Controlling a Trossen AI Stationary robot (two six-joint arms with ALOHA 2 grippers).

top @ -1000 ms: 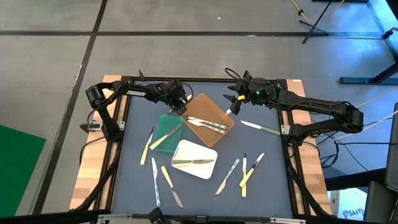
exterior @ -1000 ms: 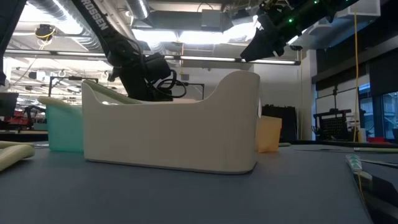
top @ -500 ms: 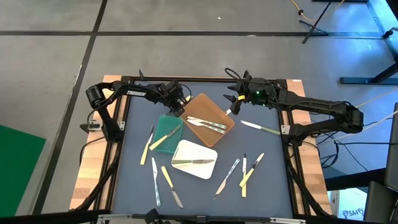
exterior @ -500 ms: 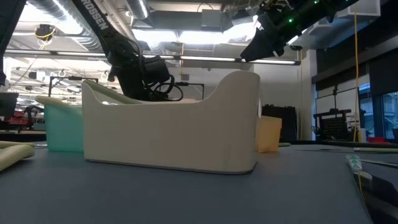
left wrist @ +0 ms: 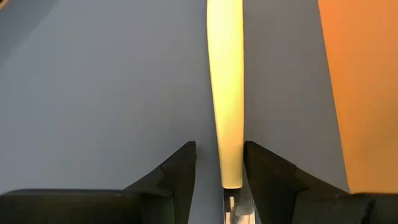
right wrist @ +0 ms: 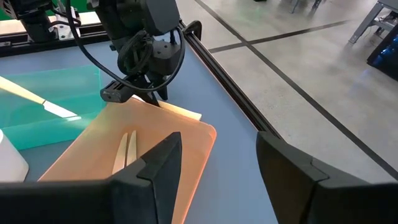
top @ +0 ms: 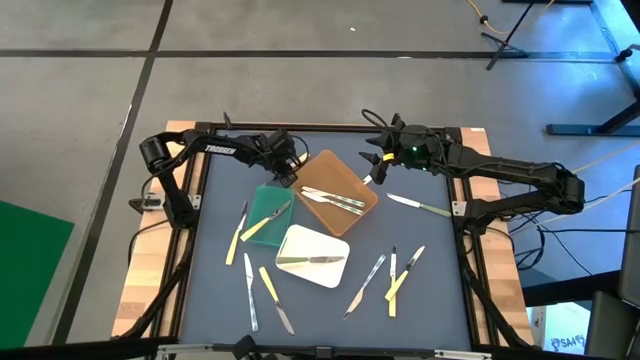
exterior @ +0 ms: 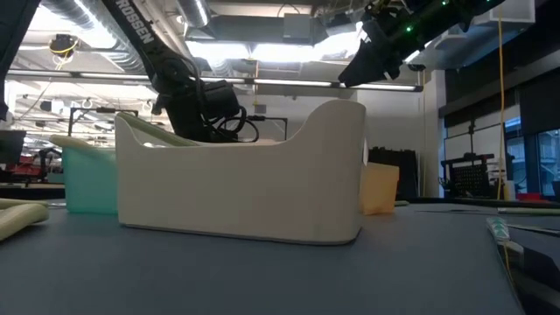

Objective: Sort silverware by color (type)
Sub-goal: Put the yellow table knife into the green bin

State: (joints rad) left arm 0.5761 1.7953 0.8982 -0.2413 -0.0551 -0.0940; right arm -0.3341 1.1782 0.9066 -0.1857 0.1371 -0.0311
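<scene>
My left gripper point(top: 287, 163) is down at the table by the brown tray's point(top: 350, 178) far left edge. Its open fingers stand close on either side of a pale yellow-handled utensil point(left wrist: 225, 93) lying on the table. The utensil also shows in the right wrist view point(right wrist: 181, 111). My right gripper point(top: 372, 168) is open and empty above the table, just right of the brown tray. Two utensils point(top: 335, 200) lie in the brown tray. One point(top: 310, 261) lies in the white tray point(top: 325, 275). A yellow one point(top: 265, 222) lies across the green tray point(top: 262, 200). My left gripper points down over the yellow-handled utensil where the handle meets the metal neck point(left wrist: 231, 186), and its fingers lie on either side of the utensil. One finger point(left wrist: 264, 171) is right beside the handle. I cannot tell whether it touches. The utensil lies flat on the table.
Several loose utensils lie on the mat: left of the green tray point(top: 236, 235), near the front edge point(top: 268, 288), right of the white tray point(top: 392, 270), and one at the right point(top: 420, 207). In the low view the white tray point(exterior: 241, 188) stands in front.
My left gripper has shifted slightly at the brown tray's far left edge and settled a little lower over the yellow-handled utensil.
</scene>
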